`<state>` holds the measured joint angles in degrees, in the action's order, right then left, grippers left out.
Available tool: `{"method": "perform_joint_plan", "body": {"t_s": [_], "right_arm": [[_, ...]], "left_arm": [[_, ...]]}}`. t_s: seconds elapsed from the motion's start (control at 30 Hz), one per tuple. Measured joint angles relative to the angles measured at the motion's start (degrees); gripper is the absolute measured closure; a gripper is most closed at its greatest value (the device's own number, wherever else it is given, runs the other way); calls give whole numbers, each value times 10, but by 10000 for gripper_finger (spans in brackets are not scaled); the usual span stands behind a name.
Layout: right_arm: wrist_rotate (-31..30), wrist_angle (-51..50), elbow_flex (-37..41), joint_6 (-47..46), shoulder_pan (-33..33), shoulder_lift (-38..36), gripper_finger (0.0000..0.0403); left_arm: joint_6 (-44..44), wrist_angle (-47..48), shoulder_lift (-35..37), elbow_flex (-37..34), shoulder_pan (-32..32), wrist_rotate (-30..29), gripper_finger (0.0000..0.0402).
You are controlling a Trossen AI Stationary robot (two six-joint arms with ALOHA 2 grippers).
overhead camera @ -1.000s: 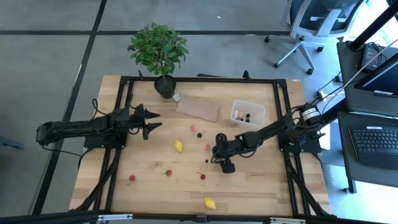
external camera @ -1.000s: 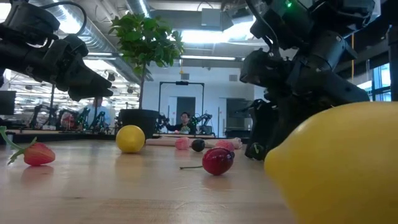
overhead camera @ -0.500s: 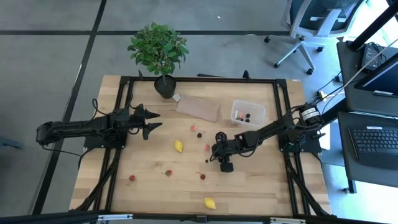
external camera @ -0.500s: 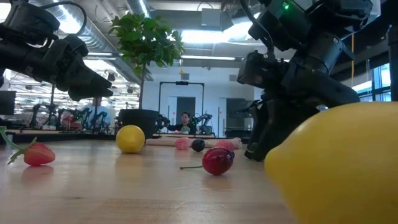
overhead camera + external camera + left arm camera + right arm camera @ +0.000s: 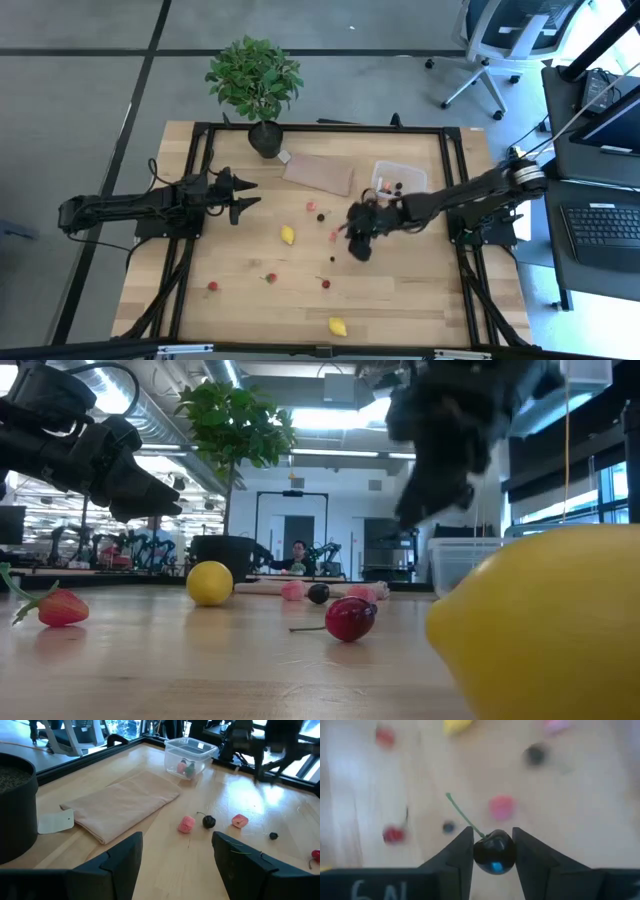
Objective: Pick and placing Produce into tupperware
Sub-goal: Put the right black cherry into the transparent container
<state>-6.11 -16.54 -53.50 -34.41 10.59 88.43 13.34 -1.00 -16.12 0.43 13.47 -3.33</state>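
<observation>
Two arms are in our sights, and the right gripper point(image 5: 493, 851) is the busy one: its fingers are clamped on a dark cherry point(image 5: 494, 852), green stem sticking out past the tips. From above, we see that right gripper point(image 5: 360, 226) hanging over the middle of the desk point(image 5: 240, 290), just beside the tupperware point(image 5: 399, 181), which sits near the far right of the desk with a few small pieces already inside. In the low view the arm is lifted clear of the desk surface.

Over on the left, the left gripper point(image 5: 240, 195) waits above the desk's left side, fingers spread wide and holding nothing.

Plenty of produce lies loose. We spot a yellow lemon point(image 5: 288, 235) near the centre and a second lemon point(image 5: 338, 326) by the near edge. A red cherry point(image 5: 325, 283) lies between them, with a strawberry point(image 5: 212, 286) further left. Close to the brown sheet point(image 5: 318, 173) rest a pink berry point(image 5: 186, 824) and another dark cherry point(image 5: 208, 822), just beside each other. A potted plant point(image 5: 255, 80) stands at the far edge.
</observation>
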Motion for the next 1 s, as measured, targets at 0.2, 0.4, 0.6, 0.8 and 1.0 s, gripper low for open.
{"method": "perform_joint_plan", "body": {"t_s": [0.2,0.4,0.6,0.8,1.0], "right_arm": [[-99,-209,-40,-194,-55,-140,282],[-147,-440,-53,-315,-116,-203,282],[-146,-474,-52,-311,-179,-172,281],[-86,-463,-52,-243,-244,-101,281],[-68,-452,-52,-192,-277,-34,280]], "left_arm": [[0,0,0,0,0,-1,170],[0,-3,0,0,0,-21,170],[-4,-3,0,0,0,-24,170],[-4,-3,0,0,0,-24,170],[-4,-3,0,0,0,-23,170]]}}
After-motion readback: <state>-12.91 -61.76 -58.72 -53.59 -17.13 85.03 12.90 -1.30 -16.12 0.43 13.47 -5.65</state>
